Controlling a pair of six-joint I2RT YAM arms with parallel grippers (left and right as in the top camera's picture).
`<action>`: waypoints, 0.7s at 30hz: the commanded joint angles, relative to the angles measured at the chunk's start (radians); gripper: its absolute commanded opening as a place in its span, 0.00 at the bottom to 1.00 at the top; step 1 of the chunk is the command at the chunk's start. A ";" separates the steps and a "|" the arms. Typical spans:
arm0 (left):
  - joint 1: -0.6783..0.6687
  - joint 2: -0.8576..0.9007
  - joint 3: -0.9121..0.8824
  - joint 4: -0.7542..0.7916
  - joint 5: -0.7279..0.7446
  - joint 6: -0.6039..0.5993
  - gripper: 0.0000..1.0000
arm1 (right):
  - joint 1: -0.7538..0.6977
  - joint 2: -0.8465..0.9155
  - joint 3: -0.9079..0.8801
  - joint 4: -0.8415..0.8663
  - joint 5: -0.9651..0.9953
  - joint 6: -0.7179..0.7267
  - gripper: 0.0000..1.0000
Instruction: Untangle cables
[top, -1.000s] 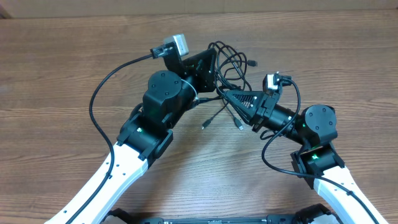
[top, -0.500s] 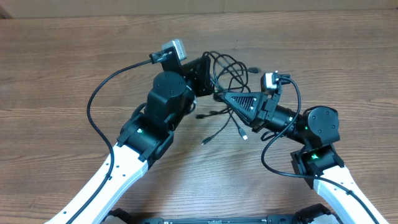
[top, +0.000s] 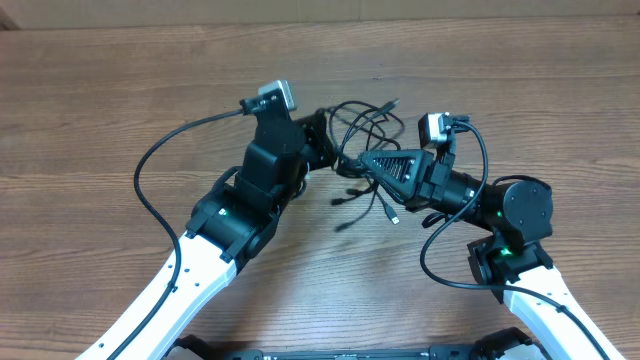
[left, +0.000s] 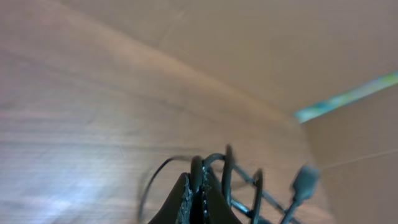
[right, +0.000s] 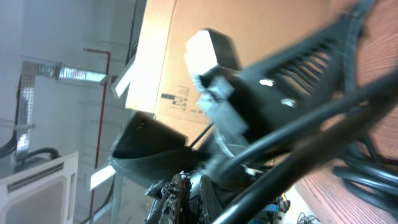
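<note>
The cables (top: 365, 118) sit in a loose black tangle at the far middle of the wooden table (top: 100, 120), strung between the two arms. The left gripper (top: 328, 150) reaches in from the left with its fingers (left: 198, 200) pressed together. Its wrist view shows them clamped on the cables, with loops arching up beside the tips and a blurred plug (left: 305, 180) standing off to the right, all clear of the table surface. The right gripper (top: 364, 160) points in from the right with its tip at the right side of the tangle, just beside the left gripper. Its jaws are together as well and pinch the cables where several strands meet. From that point loose ends (top: 345, 200) trail toward the near side, and their small connectors hang in the air below the right gripper. More loops fan out toward the far side above both tips. The right wrist view is heavily blurred, with thick dark strands crossing close to the lens. A brown cardboard wall (left: 249, 37) stands beyond the far edge of the table.
</note>
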 joint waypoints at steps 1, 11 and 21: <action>0.002 0.003 0.007 -0.065 -0.082 0.034 0.04 | 0.003 -0.014 0.005 0.063 -0.016 0.005 0.04; 0.002 0.003 0.007 -0.153 -0.080 0.032 0.04 | 0.003 -0.014 0.005 0.122 -0.016 0.005 0.04; 0.002 0.003 0.007 -0.151 -0.080 -0.045 0.05 | 0.003 -0.014 0.005 0.107 -0.016 0.005 0.04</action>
